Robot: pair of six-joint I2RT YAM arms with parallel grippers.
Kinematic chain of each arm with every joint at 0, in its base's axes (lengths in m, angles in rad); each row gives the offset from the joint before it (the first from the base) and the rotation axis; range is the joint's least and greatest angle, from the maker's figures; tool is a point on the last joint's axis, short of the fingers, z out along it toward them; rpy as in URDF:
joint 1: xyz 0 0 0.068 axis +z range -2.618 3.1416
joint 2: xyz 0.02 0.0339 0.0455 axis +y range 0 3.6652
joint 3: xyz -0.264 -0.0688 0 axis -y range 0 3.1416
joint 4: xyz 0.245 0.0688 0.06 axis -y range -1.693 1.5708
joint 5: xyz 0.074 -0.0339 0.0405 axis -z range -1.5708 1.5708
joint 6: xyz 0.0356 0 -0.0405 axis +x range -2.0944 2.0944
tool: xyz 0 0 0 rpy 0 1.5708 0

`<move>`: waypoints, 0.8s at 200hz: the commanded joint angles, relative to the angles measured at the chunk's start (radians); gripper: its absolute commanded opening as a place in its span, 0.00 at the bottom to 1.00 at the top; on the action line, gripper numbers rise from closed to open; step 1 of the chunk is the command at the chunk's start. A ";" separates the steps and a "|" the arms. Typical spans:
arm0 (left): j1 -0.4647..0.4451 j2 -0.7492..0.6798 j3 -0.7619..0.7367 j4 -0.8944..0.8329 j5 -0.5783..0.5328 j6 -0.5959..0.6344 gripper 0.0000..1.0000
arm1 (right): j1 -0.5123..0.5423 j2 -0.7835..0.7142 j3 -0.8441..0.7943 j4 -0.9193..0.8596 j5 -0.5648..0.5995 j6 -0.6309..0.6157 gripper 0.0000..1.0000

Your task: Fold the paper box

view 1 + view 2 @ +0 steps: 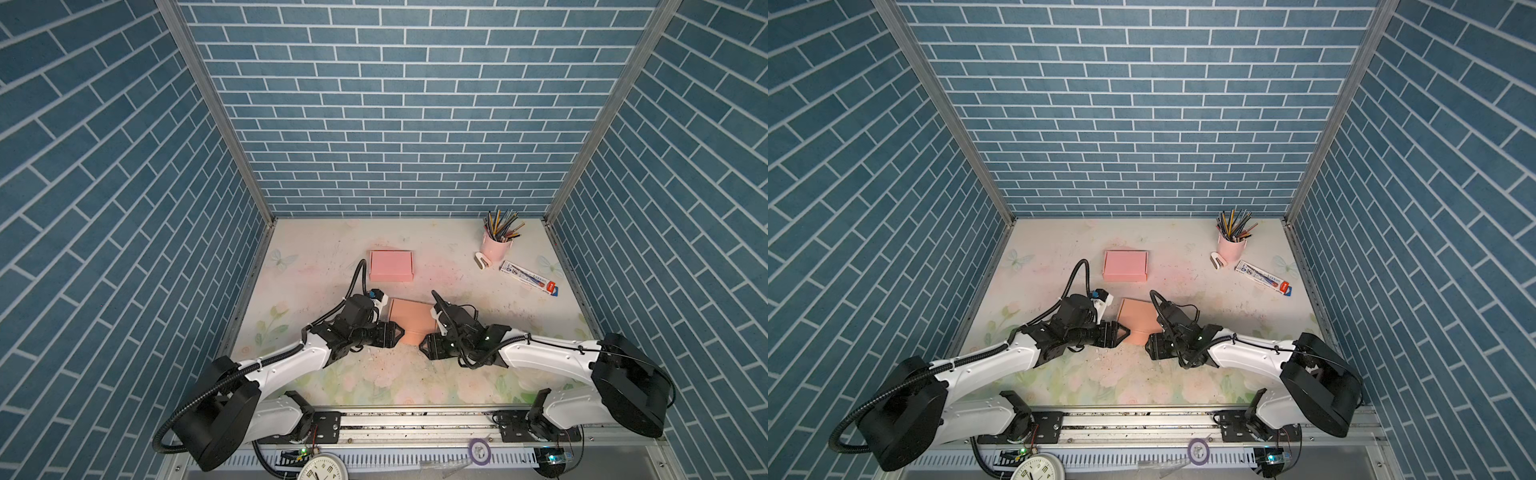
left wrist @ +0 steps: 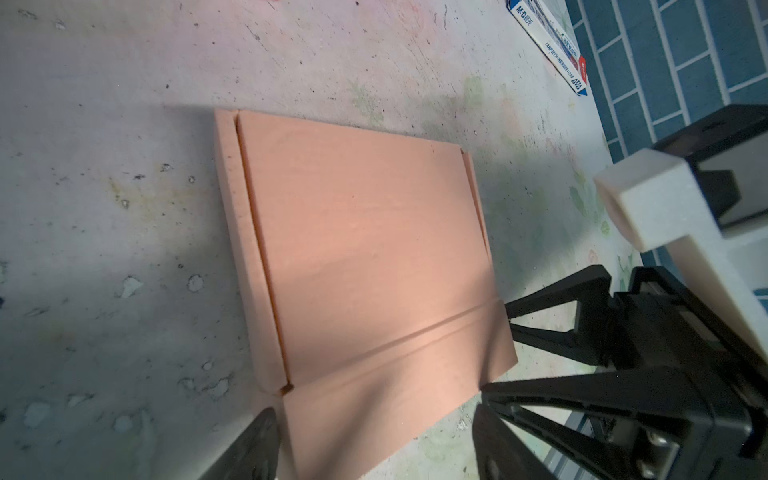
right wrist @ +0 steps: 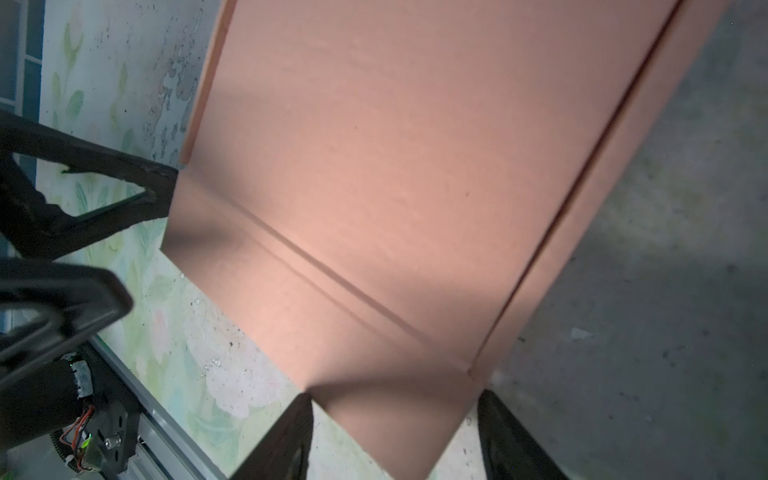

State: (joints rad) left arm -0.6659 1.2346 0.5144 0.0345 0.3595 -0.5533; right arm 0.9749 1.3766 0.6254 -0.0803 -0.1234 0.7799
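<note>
The scuffed floral-print table [image 1: 415,386] carries a mostly folded paper box, its near flap between the two pairs of jaws. Beyond the jaws lies a folded pink box [image 1: 390,266]. Far to their right are a pink pencil cup [image 1: 494,247], a white stapler [image 1: 483,261] and a pen carton [image 1: 528,277].

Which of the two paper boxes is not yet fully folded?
The salmon box between the left tool and right tool; the brighter pink box behind it is folded shut.

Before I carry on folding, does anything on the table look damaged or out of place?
Only the floral table covering: its print is chipped and flaking around the mostly folded salmon cardboard box. The box itself looks intact.
</note>
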 commanded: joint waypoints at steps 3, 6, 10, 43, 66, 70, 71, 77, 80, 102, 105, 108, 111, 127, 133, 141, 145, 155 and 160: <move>-0.012 -0.017 -0.011 -0.002 0.003 -0.010 0.74 | 0.012 -0.031 0.021 -0.010 0.008 0.037 0.64; -0.012 -0.017 -0.011 -0.003 0.003 -0.011 0.74 | 0.013 -0.032 0.022 -0.011 0.010 0.038 0.64; -0.012 -0.017 -0.010 -0.004 0.002 -0.012 0.74 | 0.015 -0.033 0.020 -0.012 0.010 0.039 0.64; -0.016 -0.034 -0.004 -0.025 -0.005 -0.013 0.74 | 0.028 -0.043 0.021 -0.023 0.017 0.045 0.64; -0.016 -0.050 -0.002 -0.036 -0.007 -0.016 0.74 | 0.036 -0.054 0.021 -0.031 0.027 0.050 0.64; -0.015 -0.053 -0.003 -0.039 -0.008 -0.016 0.74 | 0.038 -0.056 0.021 -0.032 0.028 0.051 0.64; -0.016 -0.052 -0.003 -0.039 -0.008 -0.016 0.74 | 0.038 -0.056 0.021 -0.032 0.028 0.052 0.64; -0.016 -0.055 -0.003 -0.043 -0.008 -0.016 0.74 | 0.039 -0.059 0.021 -0.034 0.031 0.051 0.64; -0.016 -0.055 -0.003 -0.044 -0.007 -0.017 0.74 | 0.040 -0.060 0.020 -0.034 0.031 0.053 0.64; -0.020 -0.064 -0.006 -0.046 -0.007 -0.020 0.74 | 0.044 -0.064 0.016 -0.033 0.037 0.055 0.65; -0.020 -0.065 -0.008 -0.046 -0.007 -0.023 0.74 | 0.044 -0.066 0.015 -0.033 0.036 0.055 0.65; -0.019 -0.066 -0.007 -0.045 -0.007 -0.023 0.74 | 0.044 -0.066 0.014 -0.034 0.037 0.056 0.65; -0.019 -0.066 -0.008 -0.047 -0.007 -0.023 0.74 | 0.045 -0.066 0.013 -0.034 0.039 0.056 0.65; -0.021 -0.066 -0.013 -0.044 -0.009 -0.027 0.74 | 0.045 -0.065 0.009 -0.032 0.041 0.057 0.65; -0.021 -0.064 -0.013 -0.041 -0.010 -0.027 0.74 | 0.045 -0.065 0.008 -0.032 0.041 0.056 0.65; -0.022 -0.063 -0.015 -0.042 -0.010 -0.028 0.74 | 0.045 -0.063 0.006 -0.032 0.041 0.058 0.65; -0.020 -0.064 -0.015 -0.042 -0.012 -0.028 0.74 | 0.045 -0.063 0.006 -0.032 0.042 0.058 0.65; -0.021 -0.067 -0.016 -0.044 -0.017 -0.027 0.74 | 0.045 -0.063 0.005 -0.032 0.043 0.058 0.65; -0.021 -0.068 -0.013 -0.045 -0.019 -0.027 0.74 | 0.045 -0.063 0.003 -0.031 0.044 0.058 0.65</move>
State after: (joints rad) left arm -0.6811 1.1828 0.5140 0.0044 0.3561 -0.5728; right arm 1.0138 1.3273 0.6250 -0.0971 -0.1005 0.8078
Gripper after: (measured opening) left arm 0.736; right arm 0.649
